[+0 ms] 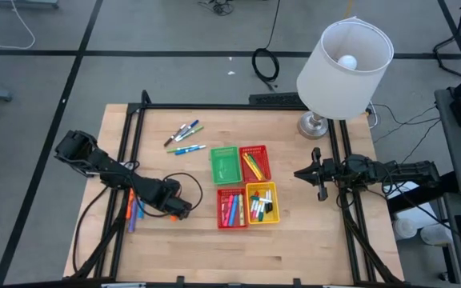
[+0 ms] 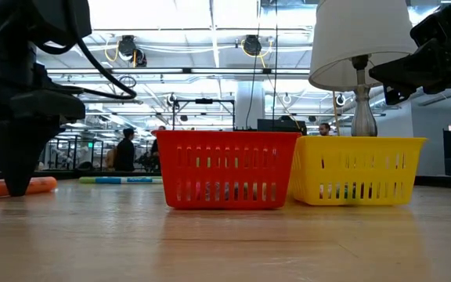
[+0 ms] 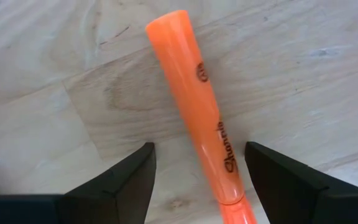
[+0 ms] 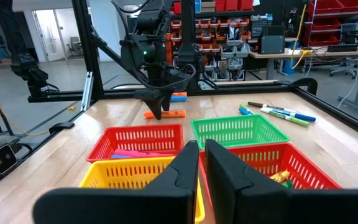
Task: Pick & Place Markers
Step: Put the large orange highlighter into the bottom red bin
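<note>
The left hand is low over the tabletop, fingers spread wide around an orange marker. The right hand waits clenched near the right edge.

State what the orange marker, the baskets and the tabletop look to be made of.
Orange marker: likely smooth, slightly glossy plastic; soft sheen along the barrel, black printed lettering.
Baskets, e.g. the red basket and yellow basket: probably moulded plastic; thin slotted walls, uniform bright colour.
Tabletop: wood, seemingly butcher-block with a slightly glossy finish; visible grain and plank seams.
</note>
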Controlling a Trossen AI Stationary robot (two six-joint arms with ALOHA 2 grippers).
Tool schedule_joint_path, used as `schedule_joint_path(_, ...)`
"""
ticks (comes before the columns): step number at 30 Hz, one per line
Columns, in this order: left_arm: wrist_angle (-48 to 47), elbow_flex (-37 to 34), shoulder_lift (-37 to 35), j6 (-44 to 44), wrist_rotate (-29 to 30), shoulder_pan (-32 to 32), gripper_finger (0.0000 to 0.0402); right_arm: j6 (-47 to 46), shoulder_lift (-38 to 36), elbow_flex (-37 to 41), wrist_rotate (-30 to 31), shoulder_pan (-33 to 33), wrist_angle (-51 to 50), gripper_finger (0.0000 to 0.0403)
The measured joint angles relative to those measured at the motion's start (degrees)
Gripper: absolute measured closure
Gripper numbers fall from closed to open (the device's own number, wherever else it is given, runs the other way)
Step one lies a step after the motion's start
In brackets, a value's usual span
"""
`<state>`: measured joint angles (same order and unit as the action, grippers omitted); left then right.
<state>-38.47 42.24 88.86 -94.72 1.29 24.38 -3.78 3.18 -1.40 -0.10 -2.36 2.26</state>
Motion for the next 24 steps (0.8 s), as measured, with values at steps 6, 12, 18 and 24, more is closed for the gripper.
schedule_joint_path(6,-0.4,0.1,0.0,-0.2,-0.3,0.0,0.0147,0.0,0.0,0.0,0.0,0.0,0.0,0.0385)
schedule_joint_path(12,-0.5,0.0,0.0,-0.1,-0.4,0.0,0.0147,0.0,0.0,0.0,0.0,0.0,0.0,0.0385)
schedule_joint_path(18,-0.6,0.0,0.0,0.5,-0.4,0.0,0.0147,0.0,0.0,0.0,0.0,0.0,0.0,0.0385)
schedule_joint_path(24,-0.7,0.0,0.0,0.5,-0.4,0.0,0.0147,0.0,0.0,0.0,0.0,0.0,0.0,0.0385)
